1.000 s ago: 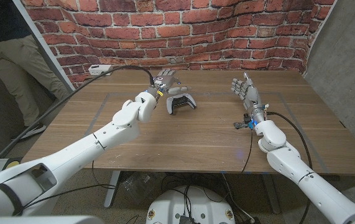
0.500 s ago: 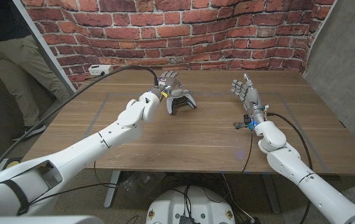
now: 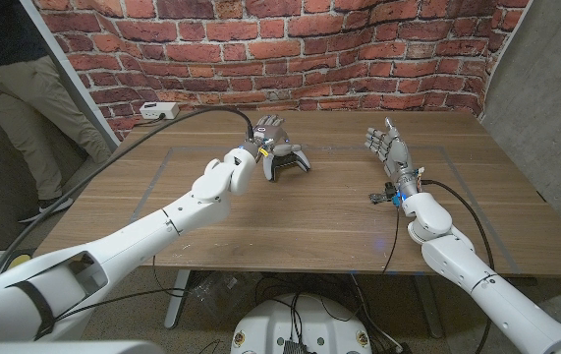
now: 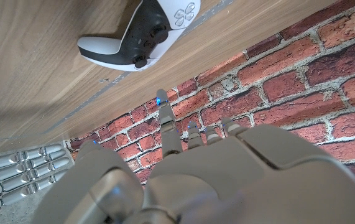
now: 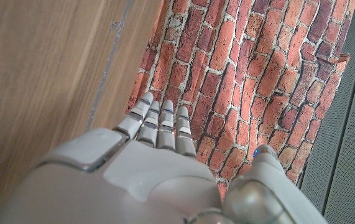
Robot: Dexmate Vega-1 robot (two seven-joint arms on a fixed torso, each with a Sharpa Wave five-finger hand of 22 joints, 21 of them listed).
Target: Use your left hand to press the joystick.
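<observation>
A: Joystick (image 4: pixel 141 62), item one: it sat on the white-and-black game controller (image 3: pixel 287 161), which lay on the wooden table (image 3: pixel 309 216) toward the far side, left of centre. Largest entries first: brick wall (image 3: pixel 359 49), table, then your arms.

B: And the change?

A: Over the last second you lowered the left hand (image 3: pixel 268 134) slightly above the controller's left part. The fingers (image 4: pixel 168 127) were spread, holding nothing and clear of the controller. My judgement: approach nearly done, press not yet made.

B: Right hand?

A: Your right hand (image 3: pixel 388 146) stood upright, unchanged, fingers apart and empty, well away to the right.

B: Markings?

A: A faint four-symbol button cluster (image 4: pixel 184 14) on the controller; no legible brand or writing.
</observation>
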